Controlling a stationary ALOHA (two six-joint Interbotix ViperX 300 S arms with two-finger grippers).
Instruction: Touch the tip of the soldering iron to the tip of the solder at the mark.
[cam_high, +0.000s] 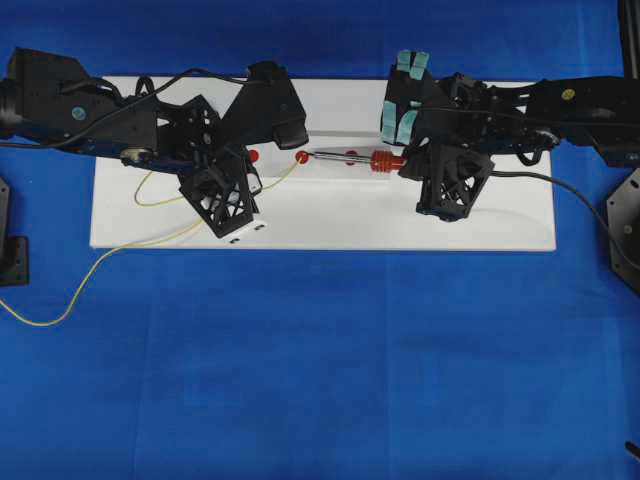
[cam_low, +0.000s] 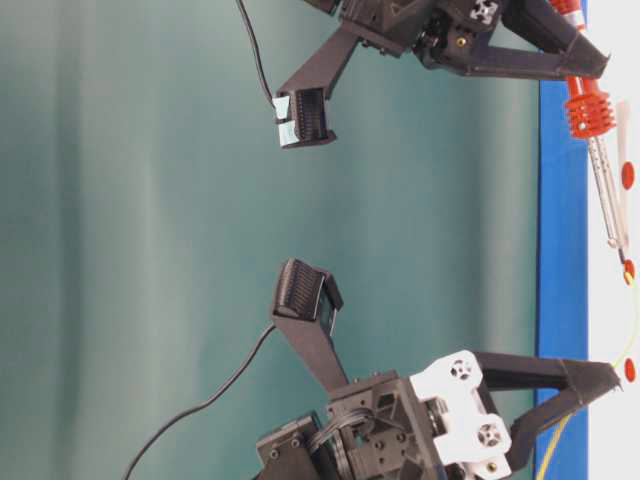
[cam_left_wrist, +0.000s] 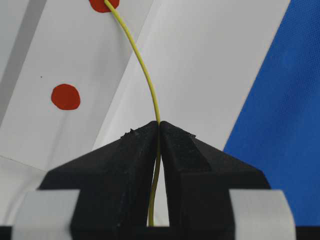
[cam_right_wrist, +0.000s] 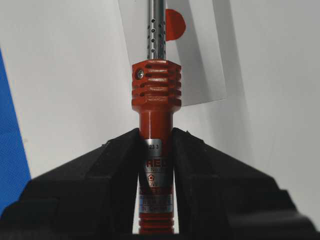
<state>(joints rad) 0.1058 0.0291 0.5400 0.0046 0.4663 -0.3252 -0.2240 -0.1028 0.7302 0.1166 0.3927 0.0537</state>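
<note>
Between the clenched jaws of the left gripper runs the solder, pinched where the two black fingertips meet, and ahead of them it arcs up and to the left until the tip of the solder lies on a red mark at the top edge of the left wrist view. Another red dot sits to the left of the wire, apart from it. On the other side, the right gripper grasps the soldering iron by its handle just behind the ribbed orange-red collar, with the perforated silver shaft running straight out ahead of the jaws. From overhead, the tip of the soldering iron appears just beside the red mark on the white board, but whether iron and wire actually touch cannot be told from any view. The risks seem to lie in that last small gap. The wire is thread-thin and springy and reaches well ahead of the left jaws, so a slight nudge from the iron could flick its end off the mark rather than meet it. The iron is gripped far back from its point, so a small wrist error could swing the point wide, or press it onto the board and make the handle pivot in the grip.
</note>
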